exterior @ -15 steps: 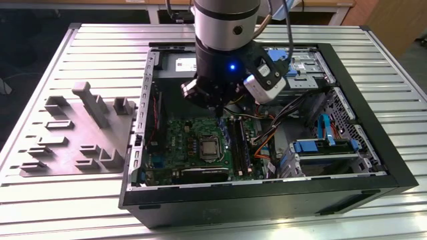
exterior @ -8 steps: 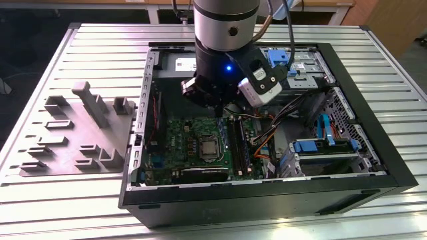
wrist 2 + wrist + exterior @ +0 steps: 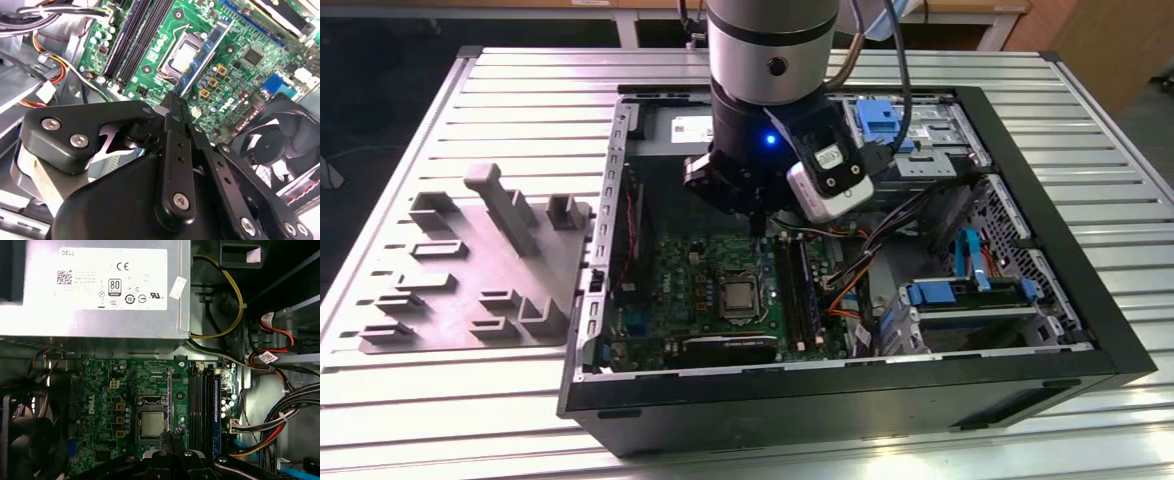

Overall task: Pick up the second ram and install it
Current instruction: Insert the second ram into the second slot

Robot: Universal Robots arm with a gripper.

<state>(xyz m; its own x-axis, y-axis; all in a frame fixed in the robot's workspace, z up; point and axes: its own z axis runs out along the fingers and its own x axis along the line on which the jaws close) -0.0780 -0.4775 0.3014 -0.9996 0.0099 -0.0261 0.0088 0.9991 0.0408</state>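
Even light brightens the ribbed silver metal table (image 3: 1110,205), glares off the grey metal power-supply box (image 3: 100,325), and shadows the round black fan (image 3: 20,442).

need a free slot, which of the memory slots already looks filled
The slot farthest from the processor, at the board's edge: a blue strip seems to fill it, while the others are plain black.

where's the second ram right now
In the second wrist view the second ram is clamped in the gripper, above the motherboard by the CPU socket, not in the black slots.
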